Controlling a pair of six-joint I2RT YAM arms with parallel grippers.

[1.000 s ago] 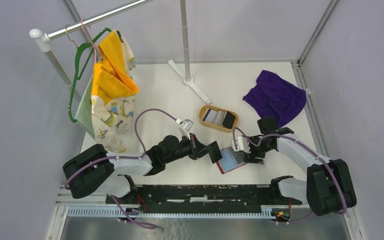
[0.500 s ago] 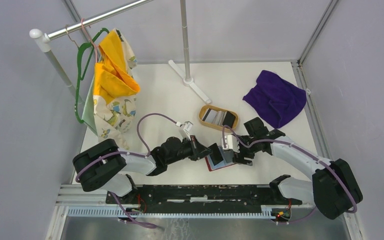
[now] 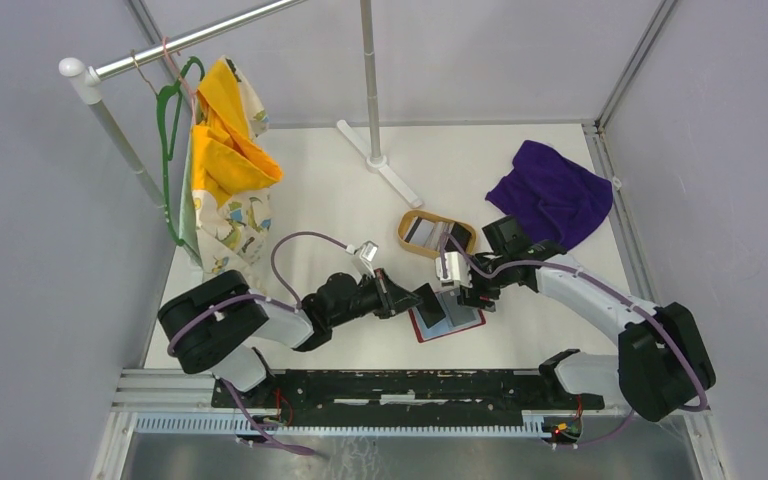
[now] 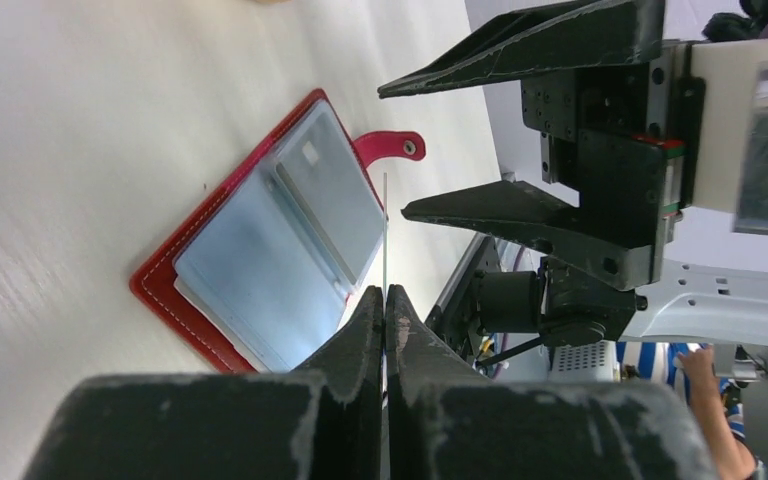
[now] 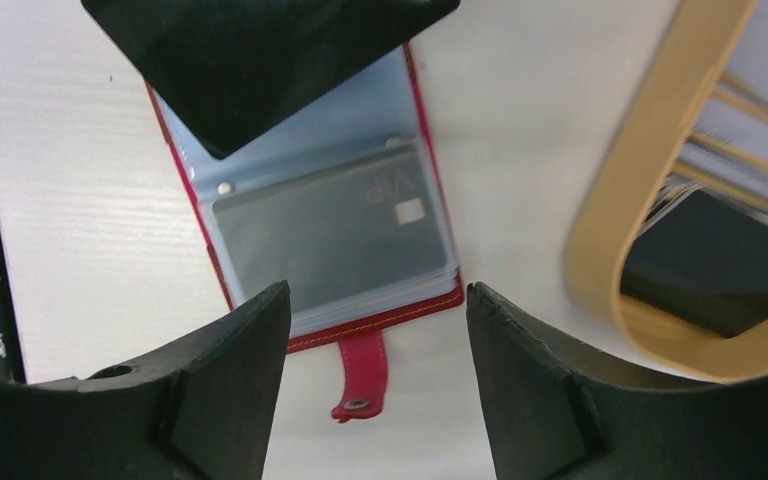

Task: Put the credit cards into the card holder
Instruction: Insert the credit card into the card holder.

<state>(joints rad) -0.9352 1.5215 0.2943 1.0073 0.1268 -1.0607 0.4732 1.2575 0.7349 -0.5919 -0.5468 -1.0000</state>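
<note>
The red card holder point(image 3: 452, 326) lies open on the table, snap tab point(image 5: 358, 375) pointing away from its fold. A grey card point(image 5: 330, 235) sits in its clear pocket. My left gripper point(image 4: 384, 292) is shut on a black credit card, seen edge-on point(image 4: 384, 225) in the left wrist view and as a dark sheet point(image 5: 260, 50) over the holder's far half in the right wrist view. My right gripper point(image 5: 377, 288) hangs open above the holder's tab edge, holding nothing. More credit cards point(image 5: 725, 140) stand in the tan oval tray point(image 3: 409, 226).
The tray's rim point(image 5: 600, 250) is close to the right of my right gripper. A purple cloth point(image 3: 552, 195) lies at the back right. A clothes rack base point(image 3: 380, 160) stands at the back, with yellow and patterned garments point(image 3: 222, 170) hanging at the left.
The card holder has slid left, under the left gripper's card. My right gripper has moved left and back toward the tray, its jaws a little narrower. The left gripper stays shut on the card.
</note>
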